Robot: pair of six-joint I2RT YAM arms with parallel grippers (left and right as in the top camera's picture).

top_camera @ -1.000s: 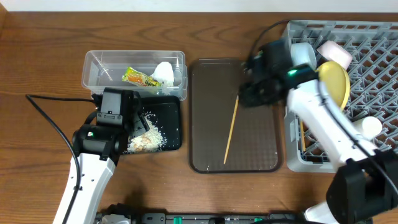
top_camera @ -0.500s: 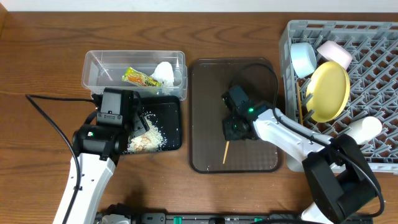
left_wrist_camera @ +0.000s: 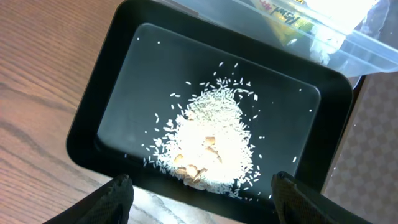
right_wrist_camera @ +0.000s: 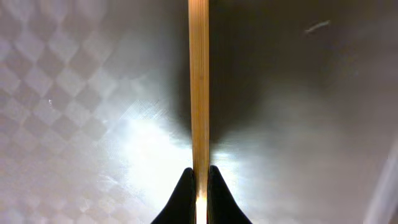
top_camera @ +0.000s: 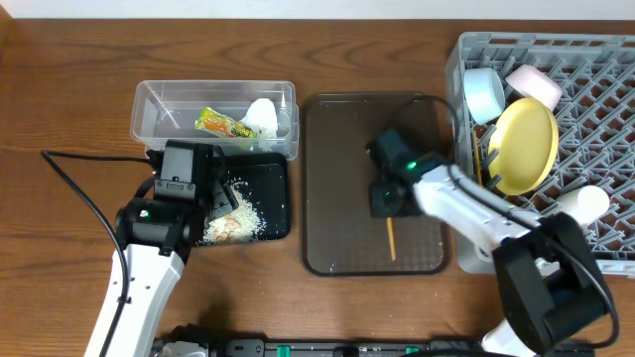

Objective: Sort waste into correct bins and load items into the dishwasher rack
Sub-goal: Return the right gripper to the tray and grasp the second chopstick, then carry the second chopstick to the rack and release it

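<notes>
Brown tray [top_camera: 332, 198]: one chopstick [top_camera: 391, 240], one claw [right_wrist_camera: 199, 180]

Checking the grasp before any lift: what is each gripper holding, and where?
Right gripper pinches a wooden chopstick along its shaft; left gripper holds nothing.

Overhead shot is evenly lit and sharp except for the blurred right arm, with only soft shadows on the wood surface [top_camera: 60, 119]. The right wrist view is rougher: white glare at lower middle on the brown tray [right_wrist_camera: 74, 93], a dark shadow right of the chopstick [right_wrist_camera: 198, 81], and soft focus. In the left wrist view, the black tray [left_wrist_camera: 93, 112] looks crisp.
</notes>
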